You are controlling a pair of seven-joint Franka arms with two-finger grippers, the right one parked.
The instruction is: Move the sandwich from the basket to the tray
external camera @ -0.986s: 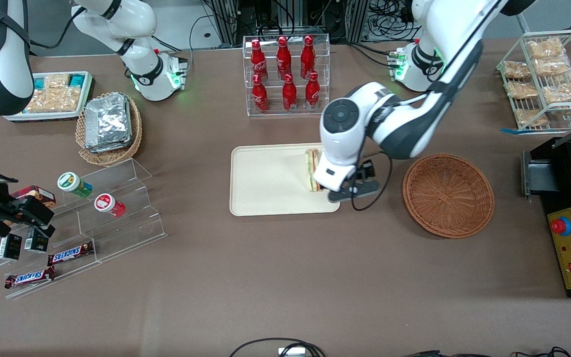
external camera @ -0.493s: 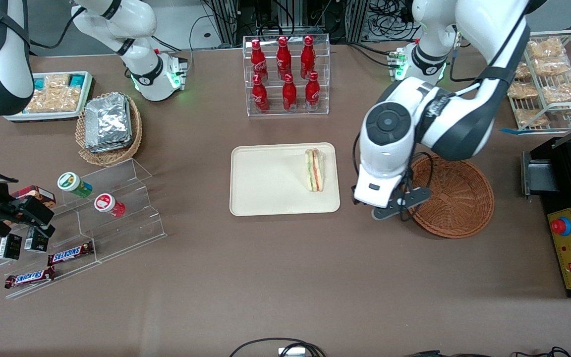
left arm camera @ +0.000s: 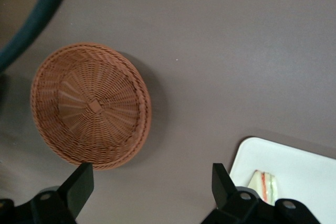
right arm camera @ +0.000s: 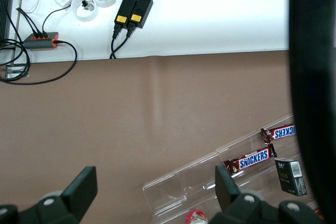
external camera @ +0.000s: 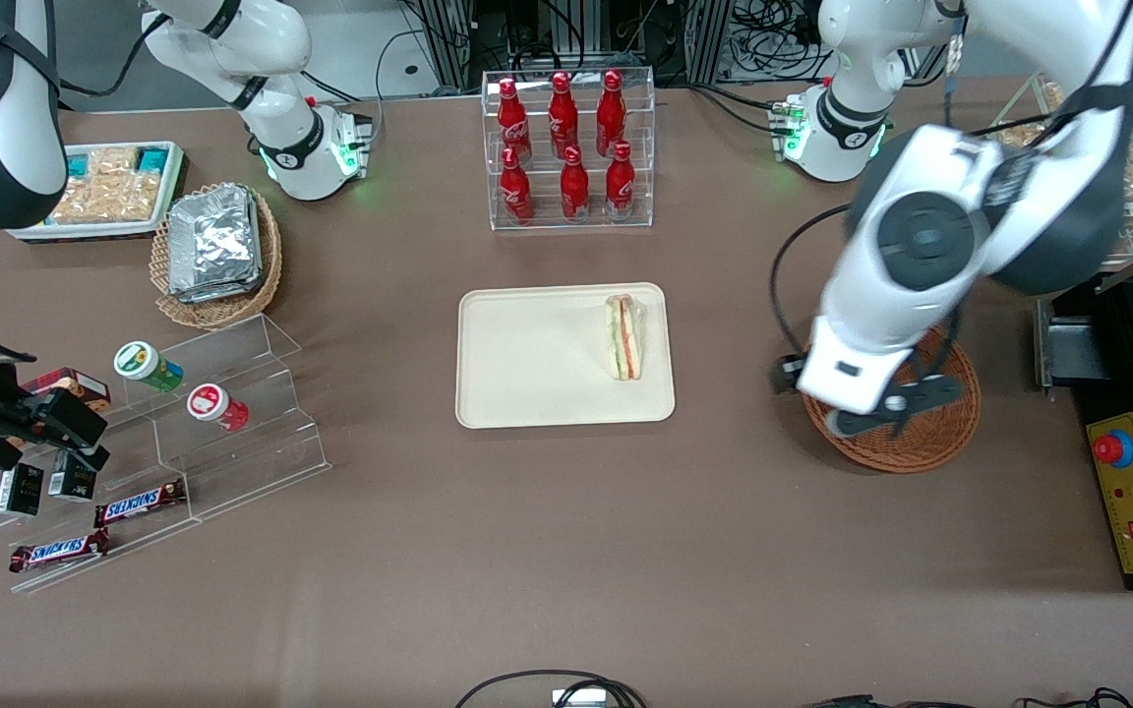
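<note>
Hovering above the table between basket point(external camera: 930, 447) and tray, my gripper point(left arm camera: 152, 184) apparently points downward, fingers point(left arm camera: 80, 182) spread wide and empty; I see the sandwich point(external camera: 625, 337) lying on the tray point(external camera: 527, 359).

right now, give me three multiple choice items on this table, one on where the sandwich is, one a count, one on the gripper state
1. Where is the sandwich?
A. in the basket
B. on the tray
C. on the bare table

2. How many red bottles stand in the clear rack?
A. four
B. six
C. eight

3. What is the state of the gripper?
A. open and empty
B. shut on the sandwich
C. shut on a bottle

Answers:
1 B, the sandwich lies on the cream tray near the edge facing the basket.
2 B, two rows of three.
3 A, the wrist view shows its fingers spread with nothing between them, above the table between basket and tray.
</note>
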